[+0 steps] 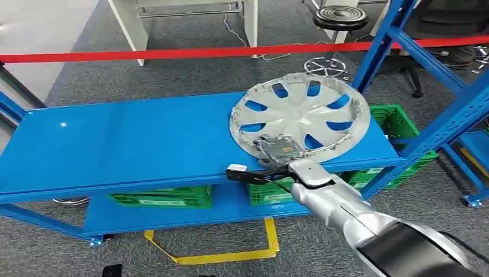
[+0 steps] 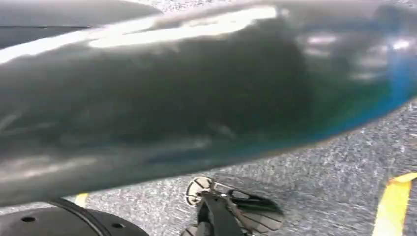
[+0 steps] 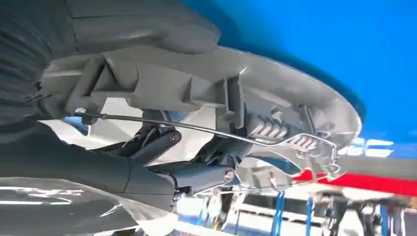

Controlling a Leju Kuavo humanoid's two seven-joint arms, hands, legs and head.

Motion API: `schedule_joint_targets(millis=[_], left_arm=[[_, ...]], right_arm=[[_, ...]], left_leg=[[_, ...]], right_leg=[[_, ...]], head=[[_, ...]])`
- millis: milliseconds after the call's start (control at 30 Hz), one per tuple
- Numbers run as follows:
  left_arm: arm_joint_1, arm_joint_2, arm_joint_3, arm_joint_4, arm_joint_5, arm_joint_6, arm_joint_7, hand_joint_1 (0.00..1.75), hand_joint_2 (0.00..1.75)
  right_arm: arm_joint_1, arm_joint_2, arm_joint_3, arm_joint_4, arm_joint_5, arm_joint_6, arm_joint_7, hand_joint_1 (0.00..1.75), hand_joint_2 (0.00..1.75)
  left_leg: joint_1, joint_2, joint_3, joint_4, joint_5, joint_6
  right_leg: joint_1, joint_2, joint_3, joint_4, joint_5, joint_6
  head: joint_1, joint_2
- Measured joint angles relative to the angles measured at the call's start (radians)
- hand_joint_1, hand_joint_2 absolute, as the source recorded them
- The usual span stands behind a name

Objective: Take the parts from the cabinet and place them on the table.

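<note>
One silver hubcap (image 1: 299, 119) lies on the right part of the blue shelf (image 1: 132, 144), near the shelf's front edge, with the blue surface visible through its openings. The right hand (image 1: 278, 151) holds the hubcap at its near rim: in the head view the hand sits on top of the rim, and in the right wrist view dark fingers (image 3: 162, 142) go under the hubcap (image 3: 275, 103), against its ribbed underside and the thin wire ring there, while the blue shelf (image 3: 324, 44) is behind it. The near edge of the hubcap seems a little raised from the shelf, but I cannot tell this for sure. The silver right arm (image 1: 352, 213) comes from the lower right of the head view. A small white connector with a black cable (image 1: 237, 170) hangs at the shelf's front edge, just beside the hand. Below the shelf stand green crates (image 1: 164, 197), and one more green crate (image 1: 398, 124) is behind the hubcap to the right. A red tape (image 1: 190, 53) stretches across the room behind the shelf, and a black stool (image 1: 340, 17) stands further back on the grey carpet. Yellow tape (image 1: 230, 255) marks the floor in front of the shelf. The left wrist view is mostly blurred; it shows grey carpet (image 2: 319, 177) and a yellow strip (image 2: 393, 206), and I cannot tell the state of the left hand.
</note>
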Motion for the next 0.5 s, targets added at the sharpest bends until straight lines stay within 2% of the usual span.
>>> schedule_joint_targets(millis=[33,67,100,133,167,200,233,367,500], left_arm=[[-0.001,0.000,0.003,0.000,0.000,0.000,-0.002,0.00,0.00],[-0.003,0.002,0.005,0.000,0.000,0.000,-0.005,0.00,0.00],[-0.004,-0.003,0.009,0.000,0.000,0.000,-0.006,0.00,0.00],[-0.007,-0.010,0.012,0.002,0.000,-0.001,-0.007,0.00,0.00],[-0.009,-0.010,0.014,0.002,0.000,-0.001,-0.008,0.00,0.00],[-0.010,-0.010,0.018,0.002,0.000,-0.001,-0.008,0.00,0.00],[-0.004,-0.010,0.019,0.002,0.000,-0.001,-0.008,0.00,0.00],[-0.006,-0.011,0.024,0.002,0.000,-0.001,-0.008,0.00,0.00],[-0.007,-0.011,0.026,0.002,-0.001,-0.001,-0.007,0.00,0.00]], right_arm=[[-0.001,-0.005,0.007,-0.003,0.016,-0.008,0.000,1.75,1.75],[-0.002,-0.009,0.014,-0.003,0.030,-0.014,0.002,1.75,1.75],[-0.004,-0.015,0.021,-0.005,0.052,-0.019,0.008,1.75,1.75],[-0.010,-0.024,0.028,-0.006,0.075,-0.024,0.015,1.75,1.75],[-0.015,-0.033,0.034,-0.006,0.091,-0.030,0.019,1.75,1.75],[-0.019,-0.039,0.040,-0.009,0.099,-0.034,0.018,1.75,1.75],[-0.023,-0.047,0.044,-0.009,0.104,-0.034,0.017,1.75,1.75],[-0.035,-0.063,0.049,-0.020,0.108,-0.040,0.001,1.75,1.75],[-0.039,-0.072,0.053,-0.032,0.116,-0.062,-0.007,1.75,1.75]], left_leg=[[0.001,0.000,0.036,-0.082,0.053,0.002],[0.006,0.000,0.072,-0.166,0.099,-0.009],[0.011,-0.001,0.096,-0.218,0.105,-0.026],[0.010,-0.005,0.105,-0.252,0.093,-0.029],[0.007,-0.004,0.095,-0.239,0.089,0.014],[0.007,-0.005,0.093,-0.240,0.083,0.009],[0.004,-0.006,0.092,-0.241,0.083,0.010],[-0.001,-0.008,0.091,-0.240,0.081,0.013],[-0.002,-0.008,0.090,-0.240,0.080,0.017]], right_leg=[[-0.001,0.004,0.001,0.004,-0.003,0.001],[-0.005,0.005,0.001,0.012,-0.007,0.000],[0.001,0.006,-0.004,0.020,-0.015,0.005],[0.008,0.010,-0.019,0.040,-0.020,0.009],[0.011,0.010,-0.028,0.039,-0.016,0.010],[0.011,0.009,-0.029,0.039,-0.018,0.009],[0.010,0.007,-0.028,0.038,-0.018,0.009],[0.006,0.003,-0.027,0.032,-0.017,0.010],[0.005,0.003,-0.026,0.029,-0.016,0.016]], head=[[0.002,0.000],[0.001,0.000],[0.000,0.000],[-0.010,0.000],[-0.006,0.000],[-0.002,0.000],[0.003,0.000],[0.002,0.000],[0.002,0.000]])
